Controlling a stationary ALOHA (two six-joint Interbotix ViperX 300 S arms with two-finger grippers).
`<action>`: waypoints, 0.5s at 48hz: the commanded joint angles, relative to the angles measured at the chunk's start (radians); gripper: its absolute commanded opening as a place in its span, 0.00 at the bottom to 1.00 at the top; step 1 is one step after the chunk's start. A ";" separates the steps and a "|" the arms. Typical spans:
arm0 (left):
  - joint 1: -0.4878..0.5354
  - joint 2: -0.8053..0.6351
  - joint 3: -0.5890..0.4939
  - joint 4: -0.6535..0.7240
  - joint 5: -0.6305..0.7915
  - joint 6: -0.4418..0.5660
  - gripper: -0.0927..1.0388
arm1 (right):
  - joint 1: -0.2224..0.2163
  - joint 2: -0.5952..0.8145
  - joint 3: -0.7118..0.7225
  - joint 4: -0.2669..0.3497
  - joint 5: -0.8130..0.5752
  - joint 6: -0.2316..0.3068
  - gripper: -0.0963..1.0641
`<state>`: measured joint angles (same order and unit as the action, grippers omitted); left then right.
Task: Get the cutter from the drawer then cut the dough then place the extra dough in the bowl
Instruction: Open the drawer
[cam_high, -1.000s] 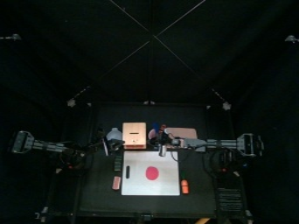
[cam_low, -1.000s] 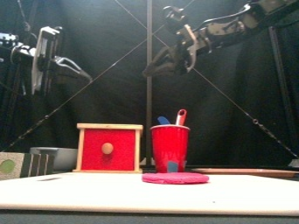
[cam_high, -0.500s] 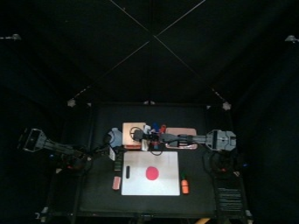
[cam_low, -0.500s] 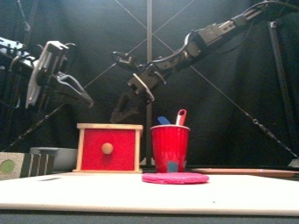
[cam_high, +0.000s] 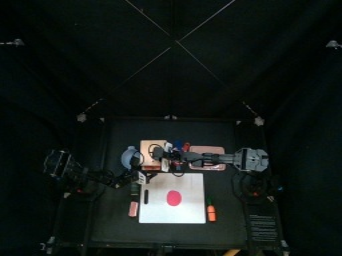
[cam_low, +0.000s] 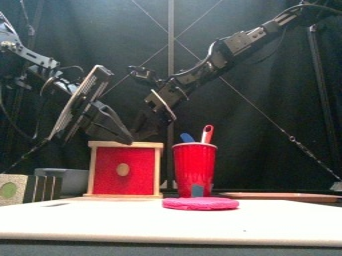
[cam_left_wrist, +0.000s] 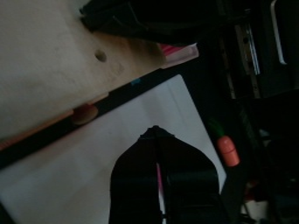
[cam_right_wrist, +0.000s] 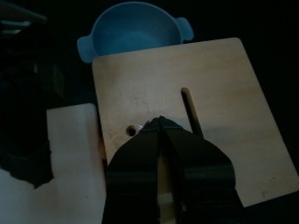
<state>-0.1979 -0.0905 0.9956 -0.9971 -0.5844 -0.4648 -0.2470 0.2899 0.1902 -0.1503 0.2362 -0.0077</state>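
Left gripper (cam_left_wrist: 153, 133) jaws pressed together, just front-left of the wooden box (cam_right_wrist: 222, 105) — drawer (cam_low: 110, 180) closed, cutter not visible, presumably inside. Right gripper (cam_right_wrist: 160, 124) also pinched closed, over the box top — left looks nearer the knob (cam_low: 123, 170).

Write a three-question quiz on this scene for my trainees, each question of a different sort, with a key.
1. Fill in: the dough lies on the white ___.
2. True or false: the drawer is pulled open.
3. The right gripper hangs over: A the cup, B the box, C the bowl.
Key: 1 board; 2 false; 3 B.
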 joint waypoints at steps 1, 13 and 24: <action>-0.006 0.008 0.000 -0.014 0.003 -0.089 0.66 | -0.002 -0.017 -0.012 -0.009 0.012 -0.002 0.14; 0.002 0.106 -0.012 -0.060 -0.032 -0.192 0.71 | 0.000 -0.015 -0.032 -0.015 0.012 0.000 0.14; 0.032 0.135 -0.012 -0.080 -0.100 -0.189 0.67 | 0.006 -0.011 -0.040 -0.015 0.012 0.006 0.14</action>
<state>-0.1764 0.0476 0.9971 -1.0723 -0.6642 -0.6550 -0.2408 0.2945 0.1672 -0.1641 0.2470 -0.0046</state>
